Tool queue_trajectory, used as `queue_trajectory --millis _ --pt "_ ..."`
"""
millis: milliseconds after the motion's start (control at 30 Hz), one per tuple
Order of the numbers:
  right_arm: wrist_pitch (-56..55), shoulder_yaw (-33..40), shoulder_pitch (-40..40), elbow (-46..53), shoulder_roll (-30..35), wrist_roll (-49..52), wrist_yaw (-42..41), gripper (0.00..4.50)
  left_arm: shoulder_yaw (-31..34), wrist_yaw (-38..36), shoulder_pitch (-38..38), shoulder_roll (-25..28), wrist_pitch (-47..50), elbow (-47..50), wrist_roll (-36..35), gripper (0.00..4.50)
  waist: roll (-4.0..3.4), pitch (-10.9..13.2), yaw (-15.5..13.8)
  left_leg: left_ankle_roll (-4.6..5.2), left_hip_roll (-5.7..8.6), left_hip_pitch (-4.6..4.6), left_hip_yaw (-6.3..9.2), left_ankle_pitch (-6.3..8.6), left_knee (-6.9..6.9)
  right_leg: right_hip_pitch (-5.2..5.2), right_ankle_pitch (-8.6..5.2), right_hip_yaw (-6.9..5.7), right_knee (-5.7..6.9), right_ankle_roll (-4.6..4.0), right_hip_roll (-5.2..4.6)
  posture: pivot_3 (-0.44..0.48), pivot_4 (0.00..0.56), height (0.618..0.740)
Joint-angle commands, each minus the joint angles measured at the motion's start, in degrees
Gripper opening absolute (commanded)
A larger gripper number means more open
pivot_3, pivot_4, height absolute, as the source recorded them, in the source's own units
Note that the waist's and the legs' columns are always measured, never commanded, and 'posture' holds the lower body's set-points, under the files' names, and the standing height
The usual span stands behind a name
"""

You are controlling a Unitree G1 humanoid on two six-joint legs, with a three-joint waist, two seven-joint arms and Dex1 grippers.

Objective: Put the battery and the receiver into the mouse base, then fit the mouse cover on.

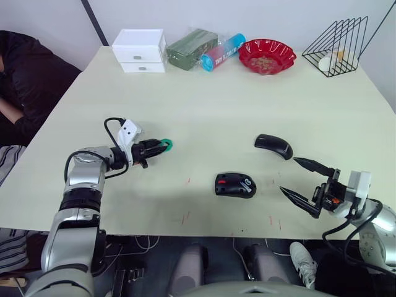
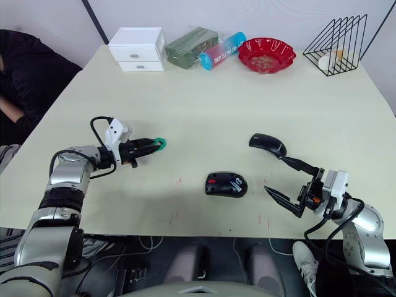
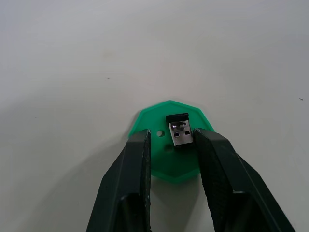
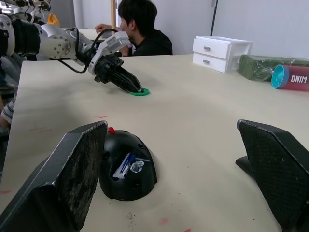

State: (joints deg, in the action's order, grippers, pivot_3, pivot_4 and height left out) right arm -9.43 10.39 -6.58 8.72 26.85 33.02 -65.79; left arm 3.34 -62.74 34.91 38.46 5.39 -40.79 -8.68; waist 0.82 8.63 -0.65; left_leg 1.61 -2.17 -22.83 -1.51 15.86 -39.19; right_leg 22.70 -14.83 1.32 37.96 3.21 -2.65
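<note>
Now my left gripper (image 3: 171, 145) straddles the receiver (image 3: 179, 131) on the green disc (image 3: 166, 164), fingers apart and not yet clamped, its length running straight ahead between them.

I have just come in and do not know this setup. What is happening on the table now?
The left gripper is down at a green disc, its fingers either side of the small receiver lying on it. The mouse base sits mid-table with the battery already inside. The right gripper hangs open to the right of the base and the mouse cover.
</note>
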Motion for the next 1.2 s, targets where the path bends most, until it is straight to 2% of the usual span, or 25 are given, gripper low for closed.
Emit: queue_trajectory --millis 33,233,300,900,1000,1033,1200 --pt "-1.1 0.9 0.0 1.0 0.6 0.5 0.0 4.5 -0.5 0.3 -0.6 0.1 0.0 -0.1 0.6 1.53 0.0 0.0 0.0 0.0 0.0 0.0 0.0 0.0 0.0 0.0 0.0 0.0 0.0 0.0 0.0 0.0 0.15 0.74" --pt "-1.0 0.9 -0.1 1.2 0.6 0.5 0.0 4.5 -0.5 0.1 -0.7 0.0 -0.1 -0.1 0.5 1.53 0.0 0.0 0.0 0.0 0.0 0.01 0.0 0.0 0.0 0.0 0.0 0.0 0.0 0.0 0.0 0.0 0.15 0.74" --pt "-1.0 0.9 -0.2 1.2 0.6 0.5 0.0 4.5 -0.6 0.4 -0.6 -0.1 -0.2 -0.4 0.7 1.0 0.0 0.0 0.0 0.0 0.0 0.01 0.0 0.0 0.0 0.0 0.0 0.01 0.0 0.0 0.0 0.0 0.15 0.74" --pt "-1.0 1.1 -0.5 1.5 0.8 0.9 -0.3 4.5 -0.7 0.8 -1.2 -0.1 0.9 0.3 0.5 1.0 -0.02 0.0 0.0 0.0 0.0 0.02 -0.01 0.0 0.0 -0.01 0.0 0.01 0.01 0.0 0.0 0.0 0.15 0.74" --pt "-1.0 1.2 -0.5 1.5 0.9 1.1 -0.4 4.5 -0.5 1.1 -1.3 -0.2 1.1 0.4 0.3 0.19 -0.02 0.0 0.0 0.0 0.0 0.02 -0.01 0.0 0.0 -0.01 0.0 0.01 0.01 0.0 0.0 0.0 0.15 0.74" --pt "-1.0 1.2 -0.4 1.4 0.9 1.1 -0.4 4.5 -0.6 1.2 -1.3 -0.2 1.2 0.4 0.4 0.05 -0.02 0.0 0.0 0.0 0.0 0.02 -0.01 0.0 0.0 -0.01 0.0 0.01 0.01 0.0 0.0 0.0 0.15 0.74" --pt "-0.9 1.2 -0.2 1.7 0.9 1.4 -0.5 4.5 -0.6 1.4 -1.4 -0.1 1.5 0.8 0.4 0.06 -0.02 0.0 0.0 0.0 0.0 0.03 0.0 0.0 0.0 -0.01 0.0 0.01 0.01 0.0 0.0 0.0 0.15 0.74"
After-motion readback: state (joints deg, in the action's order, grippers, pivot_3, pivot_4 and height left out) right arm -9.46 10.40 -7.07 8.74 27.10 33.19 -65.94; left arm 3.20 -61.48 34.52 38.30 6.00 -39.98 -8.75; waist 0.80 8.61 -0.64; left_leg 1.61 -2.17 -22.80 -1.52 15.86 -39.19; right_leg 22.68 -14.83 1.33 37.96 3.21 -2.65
